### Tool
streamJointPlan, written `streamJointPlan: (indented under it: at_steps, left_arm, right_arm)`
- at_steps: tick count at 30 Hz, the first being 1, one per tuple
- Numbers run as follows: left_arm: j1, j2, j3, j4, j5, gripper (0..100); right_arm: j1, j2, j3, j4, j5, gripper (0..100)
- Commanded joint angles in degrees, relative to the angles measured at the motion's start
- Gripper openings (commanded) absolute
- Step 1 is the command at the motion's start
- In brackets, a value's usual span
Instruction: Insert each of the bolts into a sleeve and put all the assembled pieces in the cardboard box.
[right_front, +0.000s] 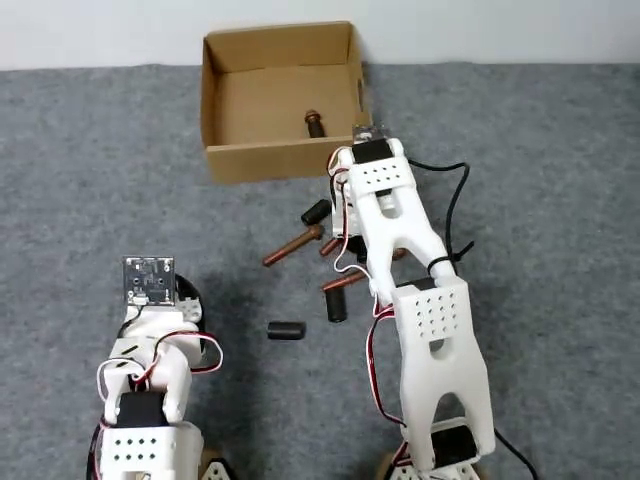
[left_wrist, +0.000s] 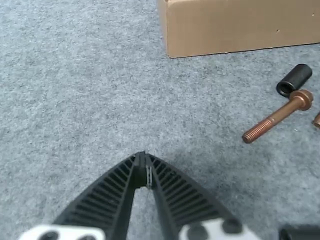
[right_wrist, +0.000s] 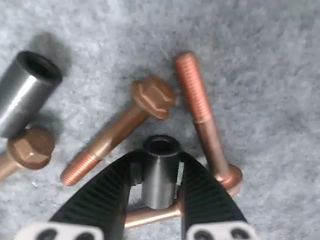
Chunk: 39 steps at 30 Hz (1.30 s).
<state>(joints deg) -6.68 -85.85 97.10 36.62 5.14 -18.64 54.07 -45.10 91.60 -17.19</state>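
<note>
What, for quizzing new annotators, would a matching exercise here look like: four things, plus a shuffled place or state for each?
1. left gripper
2. right gripper
3. assembled piece
4. loose sleeve

A. in the cardboard box
B. shut, empty
C. lying on the carpet, touching nothing
D. shut on the held sleeve

Pairs: 1-B, 2-D, 3-A, 4-C

Your table (right_front: 560, 120) is covered in a grey, short-pile felt (left_wrist: 75, 75), much like carpet, speckled lighter and darker. Along the table's far edge you see a plain pale band (right_front: 100, 30), flat and unmarked; whether it is wall or bare surface you cannot tell. Light falls evenly, leaving only soft, short shadows on the felt.
</note>
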Motion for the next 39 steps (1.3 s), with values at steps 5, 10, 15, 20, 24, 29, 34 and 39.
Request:
streamJointPlan:
  at_steps: [5, 10, 15, 20, 24, 29, 34, 39]
  left_arm:
    - [0.1, -0.3, -0.2, 0.4, -0.7, 1]
    - [0.1, -0.3, -0.2, 0.4, -0.7, 1]
    - [0.2, -0.2, -0.2, 0.4, -0.7, 1]
    - [0.3, -0.2, -0.2, 0.4, -0.4, 1]
    - [1.3, -0.2, -0.2, 0.4, -0.8, 1]
    - [5.5, -0.2, -3.8, 5.5, -0.8, 1]
    - [9.5, 1.0, -12.4, 11.4, -0.7, 1]
    - [15.7, 16.6, -25.1, 14.2, -0.8, 1]
  right_arm:
    - [-1.6, -6.8, -2.7, 5.8, 0.5, 0.9]
    - [-3.6, -14.1, -2.5, 11.5, 0.4, 0.9]
    - [-4.0, -25.9, 2.6, 11.4, 0.4, 0.8]
    - [-2.7, -40.8, 15.0, 11.3, -2.3, 0.8]
    - [0.2, -53.0, 25.8, 11.1, -3.3, 0.8]
    - [7.5, -67.6, 37.7, 11.0, -3.6, 0.8]
    - [16.8, -81.7, 53.5, 7.3, -3.3, 0.8]
    - [22.9, -96.2, 68.0, 3.6, -2.4, 0.8]
